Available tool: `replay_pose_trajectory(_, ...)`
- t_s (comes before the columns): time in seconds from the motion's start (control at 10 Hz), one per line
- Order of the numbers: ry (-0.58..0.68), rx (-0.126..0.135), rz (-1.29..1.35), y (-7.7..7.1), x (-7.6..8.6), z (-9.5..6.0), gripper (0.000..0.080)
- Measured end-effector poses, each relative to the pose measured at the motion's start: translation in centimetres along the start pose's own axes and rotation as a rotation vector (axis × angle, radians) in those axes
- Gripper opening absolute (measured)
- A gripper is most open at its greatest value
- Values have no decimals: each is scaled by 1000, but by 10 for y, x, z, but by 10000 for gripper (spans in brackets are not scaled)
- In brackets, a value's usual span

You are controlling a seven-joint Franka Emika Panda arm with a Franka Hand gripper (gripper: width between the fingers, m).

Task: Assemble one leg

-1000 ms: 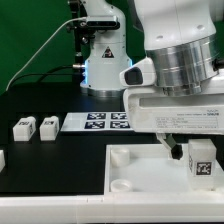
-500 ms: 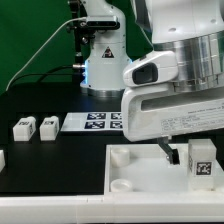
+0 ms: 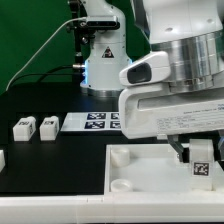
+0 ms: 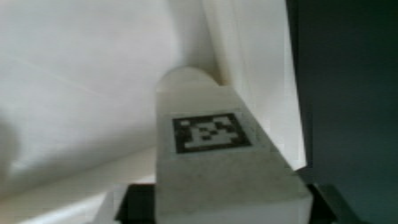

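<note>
A black desk (image 3: 45,155) fills the lower half of the exterior view, its surface matte and dark. Behind it, from nine o'clock up to eleven o'clock, hangs a flat green backdrop (image 3: 30,40), evenly lit. A thin pale cable (image 3: 40,50) crosses the green, sloping from about eleven o'clock down to nine o'clock. At twelve o'clock a dark stand (image 3: 88,25) rises against the backdrop. The light is bright and diffuse, without hard shadows.
</note>
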State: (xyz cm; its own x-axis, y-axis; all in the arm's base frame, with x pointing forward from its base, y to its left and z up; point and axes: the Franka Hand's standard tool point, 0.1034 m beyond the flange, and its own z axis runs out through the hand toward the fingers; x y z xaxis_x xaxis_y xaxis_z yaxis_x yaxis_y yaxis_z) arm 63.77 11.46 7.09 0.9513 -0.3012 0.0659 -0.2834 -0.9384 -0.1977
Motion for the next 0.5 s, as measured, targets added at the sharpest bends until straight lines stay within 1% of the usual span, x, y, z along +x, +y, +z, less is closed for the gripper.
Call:
replay_pose_trajectory(0.2, -2, 3, 204, 1, 0, 0, 306)
replay_pose_trajectory(0.3, -4, 5, 350, 2, 0, 0, 306)
replay_pose_trajectory(0.5, -15, 18, 657, 4, -2, 1, 306)
